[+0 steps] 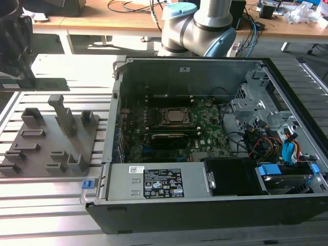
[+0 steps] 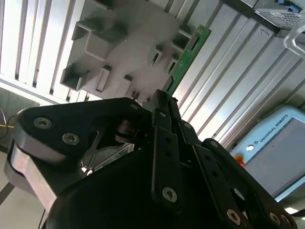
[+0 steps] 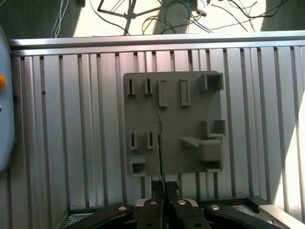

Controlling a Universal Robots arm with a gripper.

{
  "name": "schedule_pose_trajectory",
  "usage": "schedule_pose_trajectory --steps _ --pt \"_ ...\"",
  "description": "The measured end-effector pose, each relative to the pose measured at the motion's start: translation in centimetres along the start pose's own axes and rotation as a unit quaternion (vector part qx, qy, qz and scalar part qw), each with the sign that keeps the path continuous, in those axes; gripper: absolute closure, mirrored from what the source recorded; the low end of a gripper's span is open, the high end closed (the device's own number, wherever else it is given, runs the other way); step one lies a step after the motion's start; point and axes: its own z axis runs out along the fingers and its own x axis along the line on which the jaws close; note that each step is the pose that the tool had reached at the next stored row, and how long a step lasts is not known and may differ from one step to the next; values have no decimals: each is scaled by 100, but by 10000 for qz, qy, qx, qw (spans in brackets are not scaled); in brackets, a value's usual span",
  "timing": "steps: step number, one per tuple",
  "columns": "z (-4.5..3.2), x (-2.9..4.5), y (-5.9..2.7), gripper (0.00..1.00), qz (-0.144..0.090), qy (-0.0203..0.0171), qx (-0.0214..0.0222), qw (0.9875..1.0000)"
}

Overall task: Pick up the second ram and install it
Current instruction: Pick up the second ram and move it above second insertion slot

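Note:
In the exterior view, the second ram (image 1: 48, 85) is a slim green stick held level in the air, above the far end of the grey holder plate (image 1: 51, 138). My gripper (image 1: 25, 76) is shut on it from above. In the second wrist view the black fingers (image 2: 161, 107) pinch the middle of the ram (image 2: 184, 59), which juts out over the holder plate (image 2: 119, 43). The first wrist view shows the ram (image 3: 160, 143) edge-on as a thin line rising from the gripper (image 3: 162, 187) over the plate (image 3: 190, 119).
An open computer case (image 1: 195, 66) lies to the exterior view's right of the plate, with the green motherboard (image 1: 205, 130) and CPU socket (image 1: 175, 117) inside. Drive bays and cables (image 1: 271, 143) fill its right side. The plate's upright blocks (image 1: 64, 110) stand below the ram.

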Motion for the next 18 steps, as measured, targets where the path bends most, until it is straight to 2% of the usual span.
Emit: schedule_pose_trajectory --steps 2,10,11,13,15,18 --pt "-5 -8 -142 86 0 7 0 10000" --pt "-19 -30 -541 86 0 18 0 10000" --pt "-22 -35 -625 86 1 18 1 10000" --pt "-25 -40 -717 86 0 19 1 10000" --pt "-27 -43 -771 86 0 20 0 10000" --pt "-33 -53 -954 86 0 23 1 10000"
